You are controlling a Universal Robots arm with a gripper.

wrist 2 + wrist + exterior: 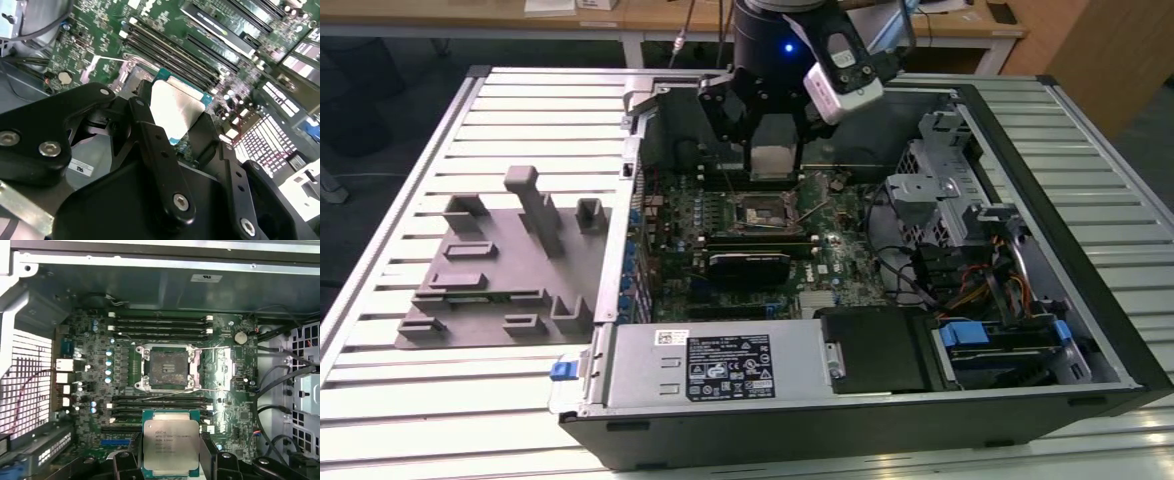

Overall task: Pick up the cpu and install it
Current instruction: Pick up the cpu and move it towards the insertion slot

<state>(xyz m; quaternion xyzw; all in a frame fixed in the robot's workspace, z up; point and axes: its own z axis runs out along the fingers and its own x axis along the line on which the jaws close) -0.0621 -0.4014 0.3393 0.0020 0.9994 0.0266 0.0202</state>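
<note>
The pincer (771, 150) hangs over the open computer case (1067, 330), its two black fingers (210, 457) pinching the cpu (171, 444) by opposite edges. The chip lies flat between them, its silver top turned toward both wrist cameras and a green rim showing around it. In the exterior view the cpu is held above the motherboard (720, 240), at twelve o'clock from the socket (767, 213) and apart from it. In the first wrist view the socket's dark square middle is uncovered, with thin metal levers beside it and memory slots (160, 325) along two sides. In the exterior view the power supply (720, 365) sits at six o'clock from the motherboard. A grey fixture plate (494, 270) rests on the slatted desk (400, 400) at nine o'clock from the case, the exterior view's left
</note>
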